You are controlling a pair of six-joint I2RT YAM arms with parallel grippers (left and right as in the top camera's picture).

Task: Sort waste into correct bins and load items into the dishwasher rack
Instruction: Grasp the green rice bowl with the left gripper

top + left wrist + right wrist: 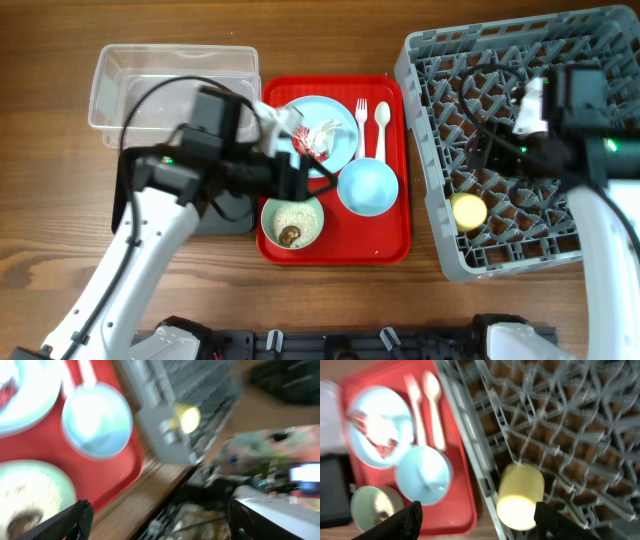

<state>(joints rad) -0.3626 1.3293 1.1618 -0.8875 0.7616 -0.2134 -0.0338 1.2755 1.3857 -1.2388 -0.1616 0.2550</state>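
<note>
The light blue plate [322, 128] on the red tray holds the red wrapper [318, 148] and the white tissue [327, 130]. The fork [361, 124] and spoon [380, 124] lie beside it. The light blue bowl [368, 187] and the pale green bowl [292, 222], with rice and a brown bit in it, stand in front. The yellow cup [467, 210] stands upright in the grey rack [430, 160]; it also shows in the right wrist view [520, 495]. My left gripper [297, 168] [160, 525] is open and empty over the tray's left part. My right gripper [485, 150] [480, 525] is open and empty over the rack, above the cup.
The clear tub [170, 80] stands at the back left. The black tray [232, 215] lies in front of it, mostly hidden under my left arm. The red serving tray [385, 235] sits between the bins and the rack. The left wrist view is blurred.
</note>
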